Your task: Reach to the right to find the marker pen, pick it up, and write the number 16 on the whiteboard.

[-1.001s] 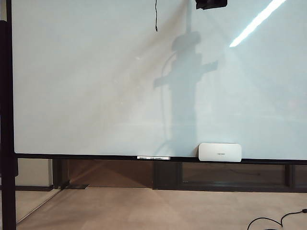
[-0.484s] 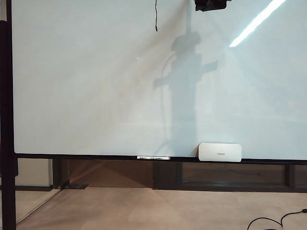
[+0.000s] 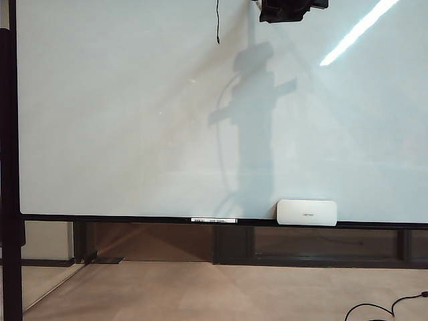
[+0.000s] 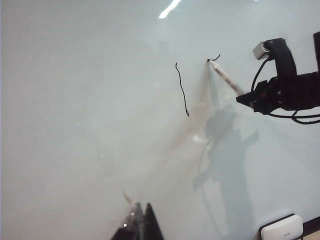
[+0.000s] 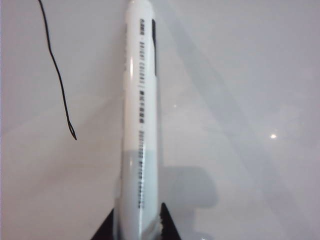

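We see the right gripper (image 4: 239, 95) high on the whiteboard (image 3: 120, 120), at about 1 o'clock in the exterior view, where only its dark body (image 3: 287, 9) shows at the top edge. Its jaws are narrowed onto the marker pen (image 5: 140, 115), whose white barrel runs straight out from between them. In the left wrist view the pen's tip (image 4: 209, 61) touches the board, with a short curved black mark (image 4: 215, 57) just beside it. The first stroke of the number 16 (image 4: 182, 90), a thin, slightly wavy black line, stands near the tip, apart from it.

The left gripper (image 4: 139, 225) is low in its own view, well apart from the writing; its dark fingers lie close together, with nothing seen between them.

The board is glossy, framed in thin black, and fills most of the exterior view. A white eraser (image 3: 307, 212) rests on its lower edge at about 5 o'clock. Below are a beige floor (image 3: 200, 294) and a black cable (image 3: 381, 307) at 5 o'clock. Most of the board around the strokes is blank.
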